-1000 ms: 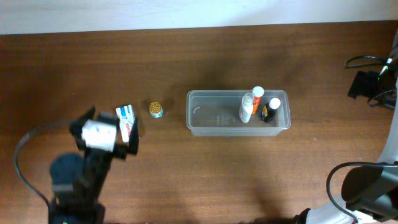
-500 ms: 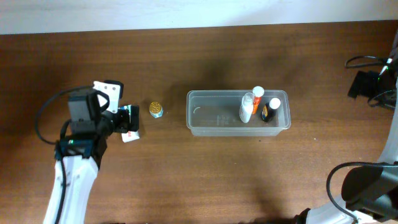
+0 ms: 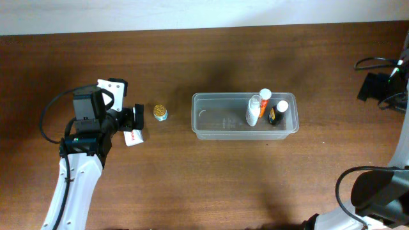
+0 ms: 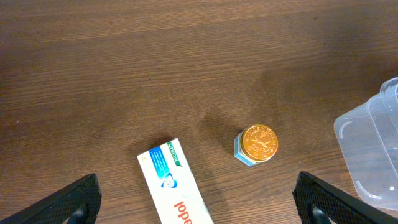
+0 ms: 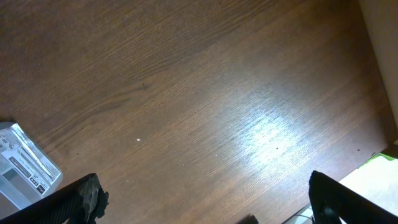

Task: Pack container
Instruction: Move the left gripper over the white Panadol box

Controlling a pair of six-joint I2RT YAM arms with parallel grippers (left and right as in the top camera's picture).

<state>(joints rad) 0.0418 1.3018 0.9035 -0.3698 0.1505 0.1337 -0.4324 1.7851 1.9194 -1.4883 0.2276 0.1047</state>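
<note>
The clear container [image 3: 208, 121] lies right of the table's middle and holds a white bottle, an orange bottle with a white cap and a dark bottle with a white cap [image 3: 277, 114]. Its corner shows in the left wrist view [image 4: 373, 146]. A small jar with a gold lid [image 3: 160, 112] [image 4: 257, 144] stands left of it. A white toothpaste box [image 3: 133, 138] [image 4: 177, 186] lies further left. My left gripper [image 3: 130, 121] [image 4: 199, 208] is open above the box, fingers to either side. My right gripper [image 5: 202, 205] is open and empty over bare table at the far right.
Black cables and the right arm's base [image 3: 380, 86] sit at the right edge. A white and grey labelled object [image 5: 25, 165] lies at the left of the right wrist view. The table's edge with something green [image 5: 385, 158] shows at that view's lower right.
My left arm has come down toward the table and now hangs over the toothpaste box, shifting slightly right in the last half second. Everything else is still.
</note>
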